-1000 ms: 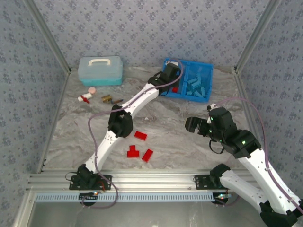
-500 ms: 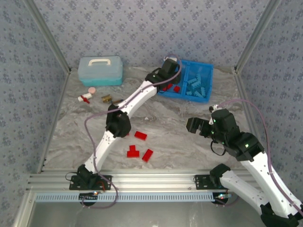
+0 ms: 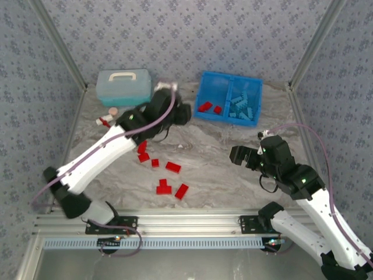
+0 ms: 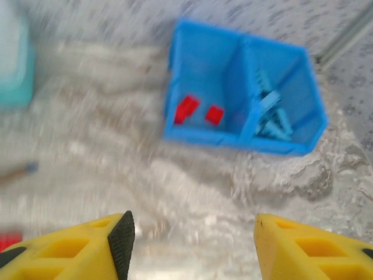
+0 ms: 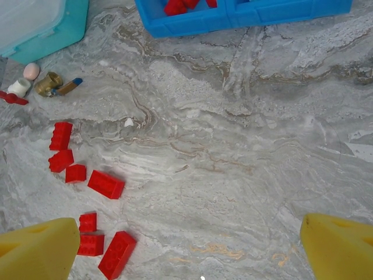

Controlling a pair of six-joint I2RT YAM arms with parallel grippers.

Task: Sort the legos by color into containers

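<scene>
Left gripper [image 4: 191, 239]: fingers partly apart, gap empty, holding nothing. It hangs over bare table [image 5: 233, 146], just near and left of the tray [image 4: 210, 135]. In the wrist view the tray sits on the far side of the fingertips, apart from them, with no contact. That view is blurred, so fine detail is poor.

Right gripper [image 5: 189, 230]: fingers spread wide, nothing held. It hovers over the right-centre of the table.

7 loose red legos [image 5: 106, 184] lie flat on the table at left-centre, near of the tray:
- 4 sit in a loose diagonal run
- 3 sit in a tighter cluster nearer the arm bases
- in the right wrist view that cluster shows just beside one finger [image 5: 38, 245], but it lies on the table, untouched
- in the top view the bricks are well left of the right gripper and near of the left gripper

Containers:
- left compartment [image 4: 204, 70]: 3 tray red legos [image 4: 186, 109], side by side, close to its near wall
- right compartment [image 4: 285, 76]: a pile of light blue legos [image 4: 269, 114]; the count can't be told

Pale blue box [image 3: 123, 86] sits at far left with its lid on. The odds and ends [image 5: 35, 84] lie just near of it.
</scene>
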